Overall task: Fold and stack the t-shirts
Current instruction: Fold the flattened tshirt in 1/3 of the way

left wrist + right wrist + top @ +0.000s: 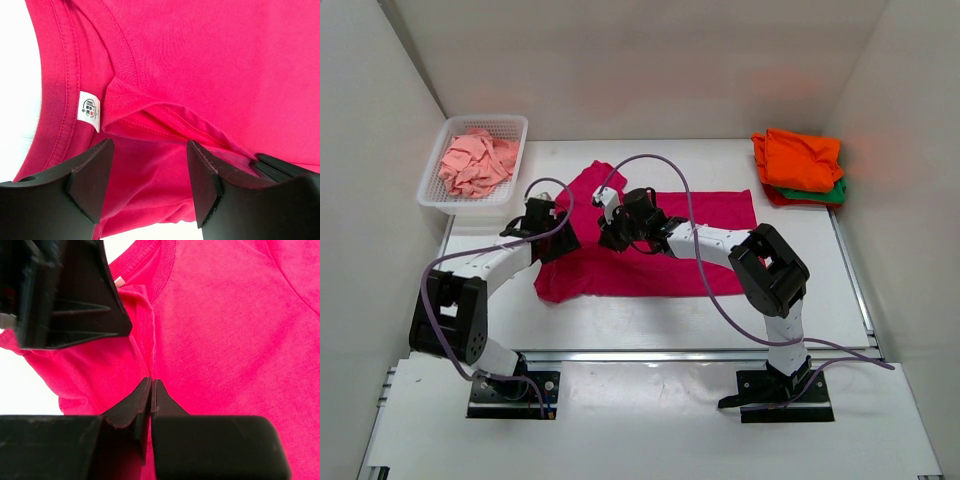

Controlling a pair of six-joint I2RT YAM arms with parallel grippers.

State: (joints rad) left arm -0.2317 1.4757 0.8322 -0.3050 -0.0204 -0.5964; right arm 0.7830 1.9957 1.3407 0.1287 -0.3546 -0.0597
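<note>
The magenta-pink t-shirt [660, 262] lies spread across the middle of the table, with its collar at the left and some folds there. My left gripper [552, 238] is open just over the shirt's left part; in the left wrist view [150, 145] its fingers straddle a cloth fold beside the collar and a white label [89, 111]. My right gripper [613, 232] is shut on a pinched ridge of the same shirt [225, 330] near the collar, as the right wrist view [151, 381] shows. The left gripper [70, 295] hangs close beside it.
A folded stack sits at the far right: an orange t-shirt [800, 158] on top, then green [832, 194] and red [775, 196]. A white mesh basket [438, 192] at the far left holds the crumpled pale salmon-pink t-shirt [475, 162]. White walls enclose the table.
</note>
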